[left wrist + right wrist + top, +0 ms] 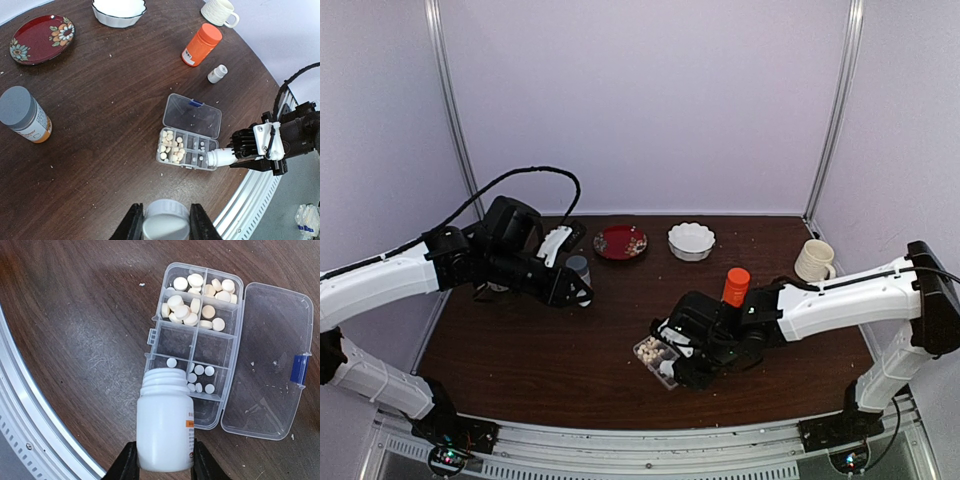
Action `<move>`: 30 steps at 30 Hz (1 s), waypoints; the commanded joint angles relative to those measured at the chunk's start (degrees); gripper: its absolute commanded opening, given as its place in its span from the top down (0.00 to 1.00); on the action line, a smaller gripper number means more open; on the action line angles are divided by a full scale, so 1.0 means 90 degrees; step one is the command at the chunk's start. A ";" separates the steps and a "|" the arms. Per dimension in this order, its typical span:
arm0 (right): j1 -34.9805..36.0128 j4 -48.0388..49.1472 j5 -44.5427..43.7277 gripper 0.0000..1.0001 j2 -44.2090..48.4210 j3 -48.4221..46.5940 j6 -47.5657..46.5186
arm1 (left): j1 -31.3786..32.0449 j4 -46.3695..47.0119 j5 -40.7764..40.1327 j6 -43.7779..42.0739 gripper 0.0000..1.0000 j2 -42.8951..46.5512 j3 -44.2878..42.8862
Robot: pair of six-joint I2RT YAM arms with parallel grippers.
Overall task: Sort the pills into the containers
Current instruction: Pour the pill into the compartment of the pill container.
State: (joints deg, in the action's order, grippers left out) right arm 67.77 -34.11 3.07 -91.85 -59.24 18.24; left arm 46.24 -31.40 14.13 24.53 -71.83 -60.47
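Right jaws clamped on white bottle; left jaws closed on grey-white cap.
Bottle lies along pill box long axis, mouth over its near cells; pills in far cells, box on desk.

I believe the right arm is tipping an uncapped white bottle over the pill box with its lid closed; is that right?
Not quite: the lid lies open beside the cells, as the right wrist view shows. The right arm does tip the uncapped white bottle over the pill box.
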 commanded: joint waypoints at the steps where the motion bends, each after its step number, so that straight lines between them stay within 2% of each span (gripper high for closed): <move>1: 0.0009 0.0308 -0.0054 1.00 0.0260 0.0158 0.0048 | 0.0043 0.0167 0.0025 0.0028 1.00 -0.0003 -0.0080; 3: 0.0015 -0.0187 -0.0165 1.00 -0.0010 -0.0132 -0.0027 | 0.0033 0.0167 0.0015 0.0044 1.00 0.0018 -0.0069; 7: 0.0015 0.0482 0.0074 1.00 0.0304 0.0207 0.0040 | 0.0047 0.0167 0.0019 0.0037 1.00 0.0025 -0.0050; 11: 0.0027 -0.0407 -0.0222 1.00 -0.0161 -0.0275 -0.0079 | 0.0048 0.0168 0.0016 0.0043 1.00 0.0033 -0.0049; 15: 0.0034 0.0366 0.0044 1.00 0.0200 0.0129 0.0059 | 0.0048 0.0168 0.0023 0.0038 1.00 0.0014 -0.0068; 18: 0.0029 -0.0455 -0.0292 1.00 -0.0156 -0.0296 -0.0043 | 0.0048 0.0168 0.0017 0.0038 1.00 0.0037 -0.0049; 22: 0.0029 0.0262 -0.0019 1.00 0.0161 0.0105 0.0048 | 0.0048 0.0167 0.0037 0.0035 1.00 0.0005 -0.0085; 25: 0.0036 -0.0485 -0.0304 1.00 -0.0220 -0.0310 -0.0044 | 0.0046 0.0168 0.0026 0.0023 1.00 0.0003 -0.0079; 27: 0.0030 -0.0109 0.0063 1.00 -0.0075 -0.0147 -0.0066 | 0.0048 0.0163 0.0024 0.0029 1.00 0.0000 -0.0087; 29: 0.0031 0.0262 -0.0012 1.00 0.0103 0.0068 0.0051 | 0.0048 0.0161 0.0040 0.0028 1.00 -0.0010 -0.0105; 30: 0.0032 0.0099 -0.0099 1.00 0.0048 0.0014 0.0047 | 0.0047 0.0167 0.0050 0.0028 1.00 -0.0012 -0.0102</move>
State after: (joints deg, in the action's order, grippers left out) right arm 67.79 -34.39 3.01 -92.47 -59.72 18.22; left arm 46.46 -31.40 14.13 24.53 -71.83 -60.47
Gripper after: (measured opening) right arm 0.335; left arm 0.285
